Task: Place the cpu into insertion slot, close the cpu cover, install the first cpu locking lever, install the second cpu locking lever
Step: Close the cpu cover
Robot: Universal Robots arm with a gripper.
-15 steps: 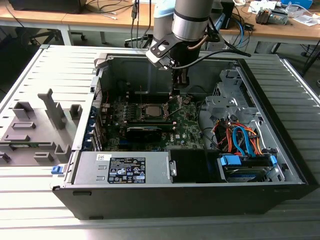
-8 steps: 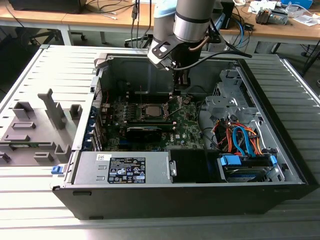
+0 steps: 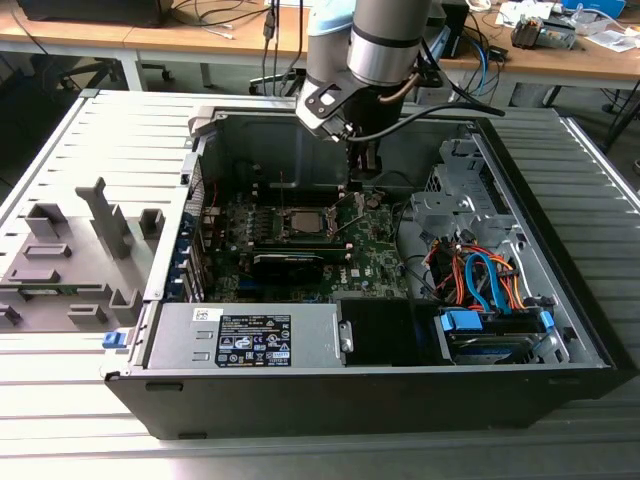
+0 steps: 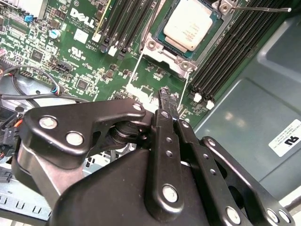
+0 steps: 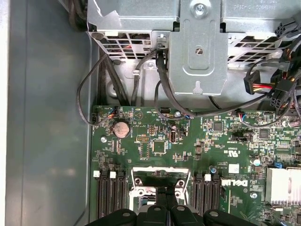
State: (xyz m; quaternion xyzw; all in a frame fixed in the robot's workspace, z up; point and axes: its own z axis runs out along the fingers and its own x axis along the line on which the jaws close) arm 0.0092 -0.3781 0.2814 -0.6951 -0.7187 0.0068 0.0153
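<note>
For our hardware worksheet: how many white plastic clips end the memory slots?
4: two white plastic clips on one side of the silver-grey square chip, two opposite; more may be hidden.

Open PC case (image 3: 380, 400) on slatted table (image 3: 590, 180); silver power supply (image 3: 245, 335) inside; grey fixture blocks (image 3: 60, 265) outside, exterior view's left

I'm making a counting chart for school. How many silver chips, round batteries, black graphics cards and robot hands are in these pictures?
cpu: 1
round battery: 1
black graphics card: 1
hand: 1
Total: 4
</note>
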